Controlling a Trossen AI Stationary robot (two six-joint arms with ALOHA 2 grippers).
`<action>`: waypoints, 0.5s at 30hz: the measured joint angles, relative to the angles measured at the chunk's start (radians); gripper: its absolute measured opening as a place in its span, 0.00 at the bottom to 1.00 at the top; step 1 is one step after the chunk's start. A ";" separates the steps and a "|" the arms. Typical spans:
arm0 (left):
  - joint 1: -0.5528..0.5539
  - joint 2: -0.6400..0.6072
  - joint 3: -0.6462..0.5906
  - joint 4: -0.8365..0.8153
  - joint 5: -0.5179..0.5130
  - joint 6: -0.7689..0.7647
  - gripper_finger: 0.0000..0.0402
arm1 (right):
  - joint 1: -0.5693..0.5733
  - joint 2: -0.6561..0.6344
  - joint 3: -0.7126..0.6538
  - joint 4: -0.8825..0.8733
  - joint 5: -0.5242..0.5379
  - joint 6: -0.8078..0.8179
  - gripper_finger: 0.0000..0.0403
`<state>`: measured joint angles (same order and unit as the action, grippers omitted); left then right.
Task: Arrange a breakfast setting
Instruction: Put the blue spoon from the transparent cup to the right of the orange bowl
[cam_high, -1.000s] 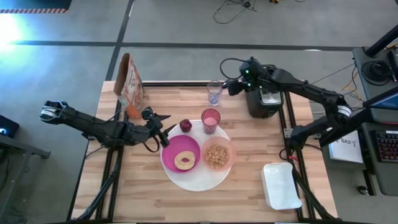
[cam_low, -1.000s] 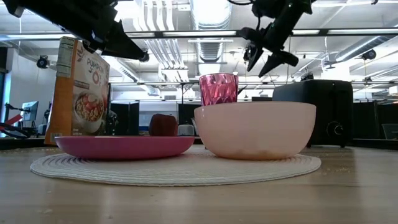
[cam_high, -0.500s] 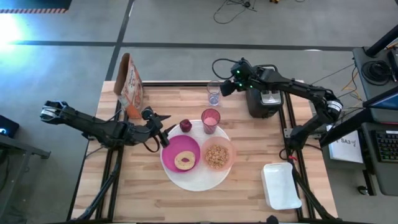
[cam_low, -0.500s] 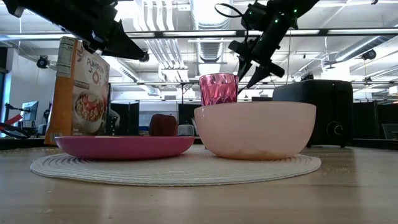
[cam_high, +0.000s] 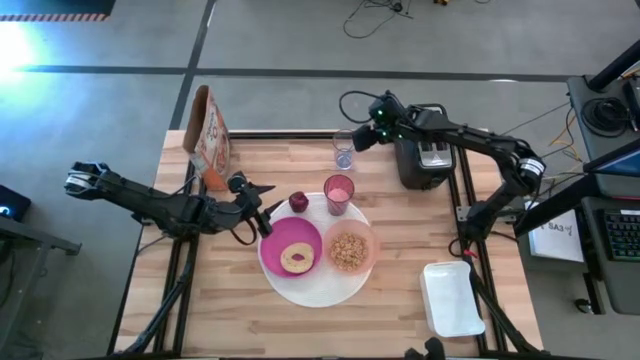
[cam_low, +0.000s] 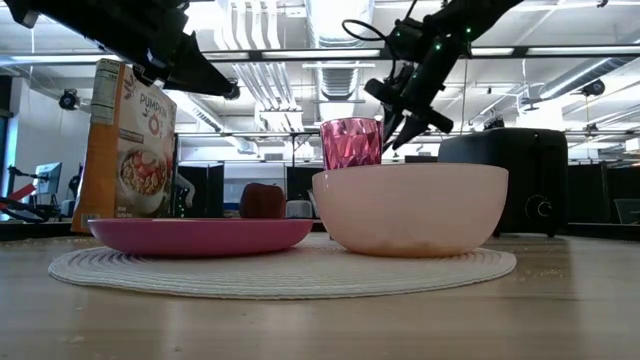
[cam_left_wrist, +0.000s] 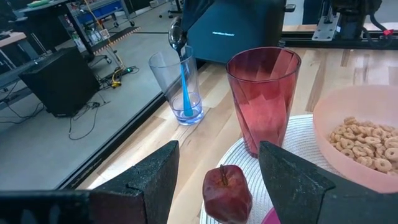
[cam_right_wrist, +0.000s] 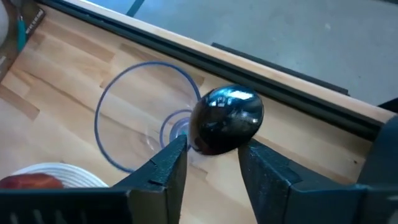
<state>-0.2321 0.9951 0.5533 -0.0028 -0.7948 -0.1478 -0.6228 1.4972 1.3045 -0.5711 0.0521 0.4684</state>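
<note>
A large white placemat carries a magenta plate with a bagel, a peach bowl of cereal, a pink tumbler and a dark-red fruit. A clear glass stands near the table's far edge. The teal-handled spoon stands in it, handle end down, leaning on the rim. My right gripper is at the glass's top, part open at the spoon. My left gripper hovers open and empty just left of the fruit. My right gripper has the spoon's metal bowl, the upper end, just beyond its two fingers. It comes slanting down from the table's right. The spoon stands tilted, its teal handle end on the glass's bottom.
A cereal box stands at the far left. A black toaster stands at the far right, close beside my right arm. A white container lies at the near right. Bare wood lies along the near edge.
My right gripper has gone toward the table's left and down to the top of the glass. In the low view its fingers have drawn closer together, near the spoon's bowl.
</note>
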 joint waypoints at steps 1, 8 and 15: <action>0.000 0.000 0.000 0.000 0.000 0.000 0.51 | 0.000 0.002 0.000 0.008 0.000 -0.002 0.32; 0.000 0.000 0.000 0.000 0.001 0.000 0.51 | -0.004 0.015 0.000 0.038 0.000 -0.043 0.27; 0.000 0.000 0.000 0.000 0.001 0.000 0.51 | -0.005 0.017 0.000 0.038 0.000 -0.076 0.19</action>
<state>-0.2321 0.9951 0.5533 -0.0025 -0.7935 -0.1478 -0.6273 1.5146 1.3045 -0.5331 0.0521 0.3922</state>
